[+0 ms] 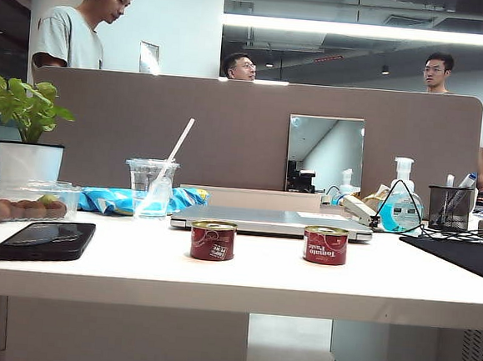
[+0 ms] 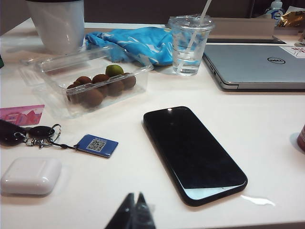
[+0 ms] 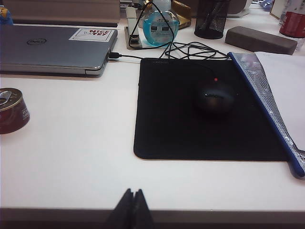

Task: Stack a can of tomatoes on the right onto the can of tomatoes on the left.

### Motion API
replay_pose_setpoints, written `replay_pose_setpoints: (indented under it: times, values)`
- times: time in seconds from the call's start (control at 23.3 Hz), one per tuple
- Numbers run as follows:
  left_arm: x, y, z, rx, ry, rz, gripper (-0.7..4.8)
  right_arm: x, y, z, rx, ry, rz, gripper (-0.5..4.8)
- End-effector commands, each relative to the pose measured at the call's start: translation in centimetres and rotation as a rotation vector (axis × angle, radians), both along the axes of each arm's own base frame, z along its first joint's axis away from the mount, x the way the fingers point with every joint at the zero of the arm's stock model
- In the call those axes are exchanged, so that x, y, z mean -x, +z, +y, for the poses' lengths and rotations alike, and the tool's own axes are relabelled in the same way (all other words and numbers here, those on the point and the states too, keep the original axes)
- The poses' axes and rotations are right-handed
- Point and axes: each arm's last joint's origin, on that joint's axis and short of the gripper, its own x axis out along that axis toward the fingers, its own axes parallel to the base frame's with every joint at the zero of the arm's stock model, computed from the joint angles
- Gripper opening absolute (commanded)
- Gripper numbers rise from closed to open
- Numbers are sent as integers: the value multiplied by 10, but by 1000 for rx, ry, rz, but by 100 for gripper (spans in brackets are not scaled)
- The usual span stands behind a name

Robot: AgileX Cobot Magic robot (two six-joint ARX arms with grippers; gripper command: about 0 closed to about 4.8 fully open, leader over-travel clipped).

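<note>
Two tomato cans are seen standing upright on the white surface [image 1: 242, 273], side by side and apart, in front of a closed silver laptop [image 1: 272, 222]. The left can [image 1: 212, 240] and the right can [image 1: 325, 246] both rest on their flat bases, lids up, so each short axis of symmetry runs vertical; neither is tipped. Labels face the exterior camera. Placement reads as a start layout: a clear gap between the two, open surface in front, so that a claw can come down around either without fouling the other.

No arm is seen in the exterior view. The left claw [image 2: 134, 212] is seen at the near edge of the surface, tips pressed together, nothing pinched, above bare surface just beside a black phone [image 2: 193, 152]. The right claw [image 3: 133, 209] is likewise pressed together and empty, at the near edge, short of a black mouse pad [image 3: 200, 119] carrying a mouse [image 3: 215, 98].

In the right wrist view the right can shows at the frame border, pull-tab lid up, well apart from the claw. Both arms are judged parked back, the stack not begun.

The pull-tab lid of the left can is judged a slightly uneven seat; the upper can would need to be set down level and centred.
</note>
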Motion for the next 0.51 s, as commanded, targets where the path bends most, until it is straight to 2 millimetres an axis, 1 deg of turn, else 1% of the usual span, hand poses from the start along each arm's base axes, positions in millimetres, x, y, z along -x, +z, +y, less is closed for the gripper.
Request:
replay_pose_setpoints:
  times: [0.04,0.43,0.47,0.51]
  values:
    - [0,2,0,-1,-5,-13,-4,-1,-2,0,-4,-1,0,-1]
    - [0,3,0,1,-5,-14,-4,-1,0,0,-4,-1,-9,-1]
    - [1,8,-1,21,-20,-33,-4,0,6,0,-9,-1,-47,-1]
    - [3,18,-2,41,-69,-62,-5,1,17,0,-15,-1,-98,-1]
